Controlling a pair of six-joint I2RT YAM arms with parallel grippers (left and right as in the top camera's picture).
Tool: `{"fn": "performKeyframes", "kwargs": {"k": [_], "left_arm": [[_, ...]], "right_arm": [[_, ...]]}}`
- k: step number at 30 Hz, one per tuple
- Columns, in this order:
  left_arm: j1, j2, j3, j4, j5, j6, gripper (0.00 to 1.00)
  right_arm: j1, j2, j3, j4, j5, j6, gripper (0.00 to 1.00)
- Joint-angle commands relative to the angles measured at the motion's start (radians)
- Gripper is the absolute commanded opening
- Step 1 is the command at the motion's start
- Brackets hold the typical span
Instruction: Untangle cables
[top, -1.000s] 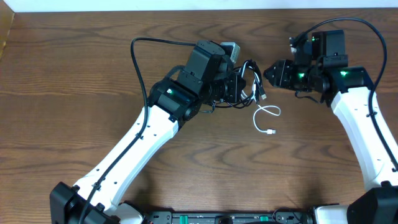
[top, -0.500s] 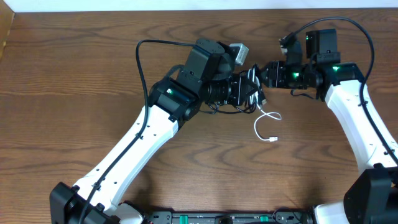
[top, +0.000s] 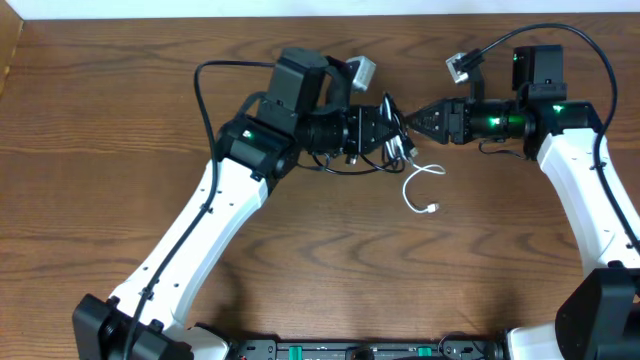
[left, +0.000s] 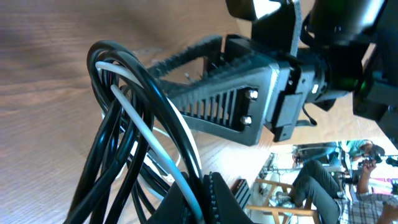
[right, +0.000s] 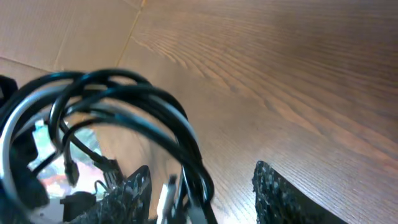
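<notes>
My left gripper (top: 388, 133) is shut on a tangled bundle of the black cable (top: 397, 140) and the white cable (top: 418, 185), held well above the table. In the left wrist view its jaws (left: 205, 199) pinch black loops (left: 127, 93) and a white strand (left: 140, 121). The white cable's tail hangs curled in the air to a plug (top: 432, 208). My right gripper (top: 416, 121) points left at the bundle. In the right wrist view its fingers (right: 205, 193) are open, with black loops (right: 180, 134) and a white plug (right: 166, 198) between them.
Thick black wires (top: 215, 75) fixed to the arms arch over the brown wooden table (top: 120, 150). The right gripper's body (left: 249, 93) fills the left wrist view close behind the bundle. The table's far edge (top: 300, 17) runs along the top.
The right gripper closed in on the bundle. The left arm rose slightly with the cables. The right gripper turned to point left, its fingers now around the loops.
</notes>
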Motion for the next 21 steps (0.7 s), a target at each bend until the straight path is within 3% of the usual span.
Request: {"fn": "performKeyframes", "kwargs": {"k": [1, 11, 15, 21], "left_arm": [[0.020, -0.018, 0.009, 0.003, 0.032, 0.005, 0.08], [0.025, -0.018, 0.009, -0.010, 0.035, -0.002, 0.07], [0.025, -0.018, 0.009, -0.012, 0.054, -0.047, 0.07], [0.026, -0.018, 0.009, -0.024, 0.085, -0.047, 0.07]], "right_arm": [[-0.003, -0.016, 0.002, -0.002, -0.024, -0.001, 0.49], [0.066, -0.076, 0.002, 0.066, -0.008, -0.078, 0.52], [0.147, -0.044, 0.001, 0.062, 0.204, -0.067, 0.52], [0.202, -0.006, 0.001, 0.109, 0.320, -0.034, 0.43]]}}
